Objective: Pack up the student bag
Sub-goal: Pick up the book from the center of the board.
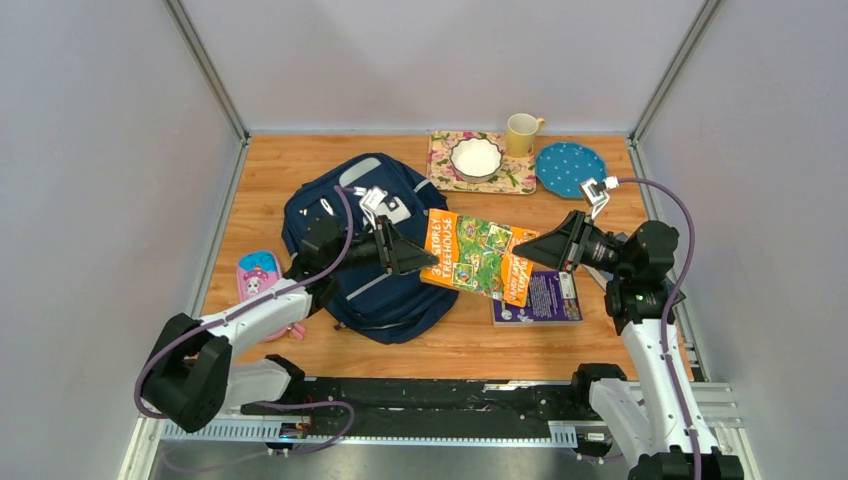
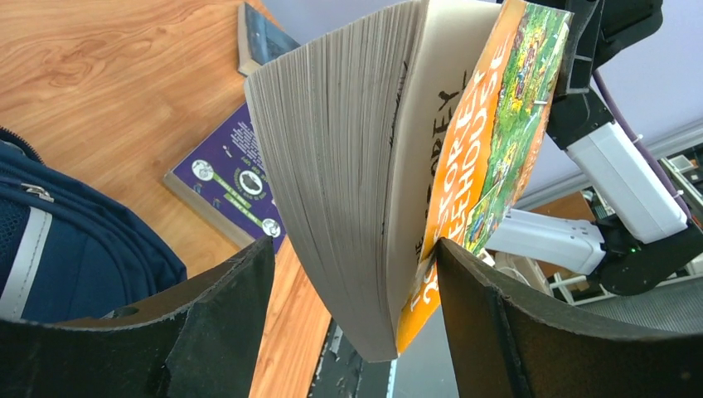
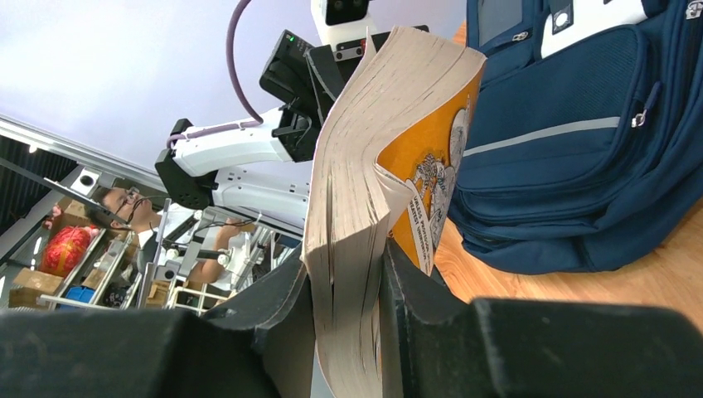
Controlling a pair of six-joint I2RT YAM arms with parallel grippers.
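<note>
The right gripper (image 1: 528, 252) pinches 1 end of the orange book (image 1: 478, 255). The left gripper (image 1: 428, 260) stands spread around the other end, seemingly without contact. The student bag (image 1: 390, 300) lies under the left arm. The left gripper should clamp squarely before the right lets go.

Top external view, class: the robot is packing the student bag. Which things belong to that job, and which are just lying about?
Belong to the job: student bag; orange book, being held; probably the purple book and pink pencil case.
Just lying about, likely: floral mat, white bowl, yellow mug, blue dotted plate.
</note>
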